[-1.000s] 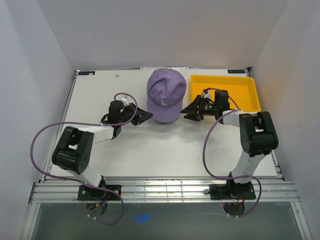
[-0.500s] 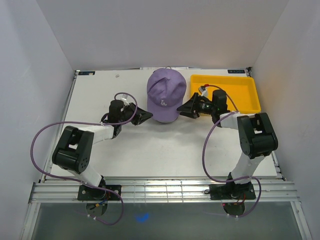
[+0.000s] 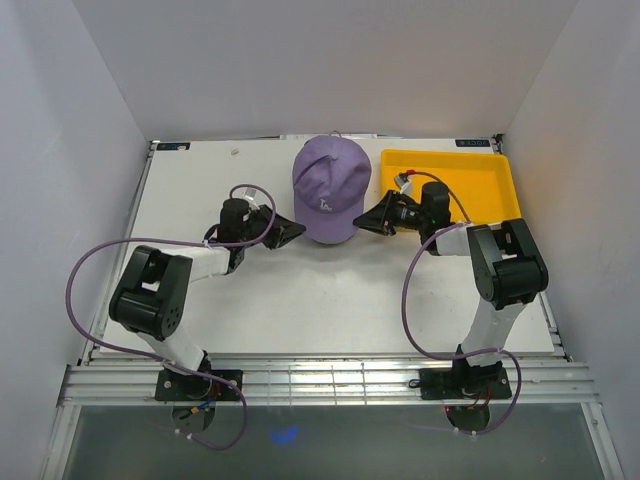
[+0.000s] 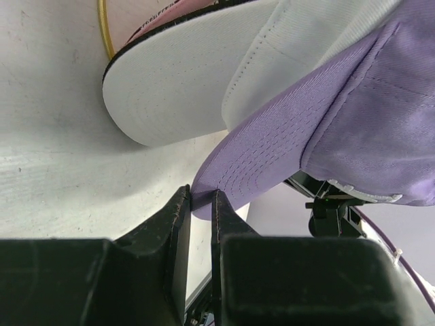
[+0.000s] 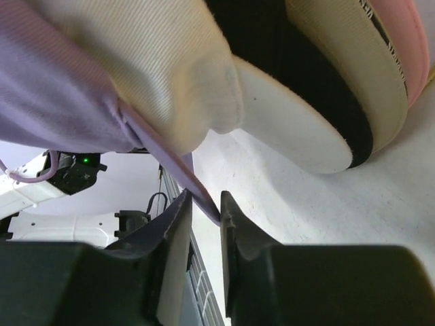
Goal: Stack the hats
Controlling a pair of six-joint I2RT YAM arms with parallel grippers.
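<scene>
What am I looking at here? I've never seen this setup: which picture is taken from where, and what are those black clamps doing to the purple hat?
These are two robot arms bolted at the near edge of a white table. The overhead picture looks down on both. The other two pictures come from a camera on each wrist, looking along its own fingers. On the table are a yellow tray and a pile of caps, with the purple cap on top. The wrist views show a white cap, a black cap and a pink cap beneath it. The left end effector is shut on the edge of the purple cap's brim. The right end effector is shut on the cap's fabric edge at the opposite side.
</scene>
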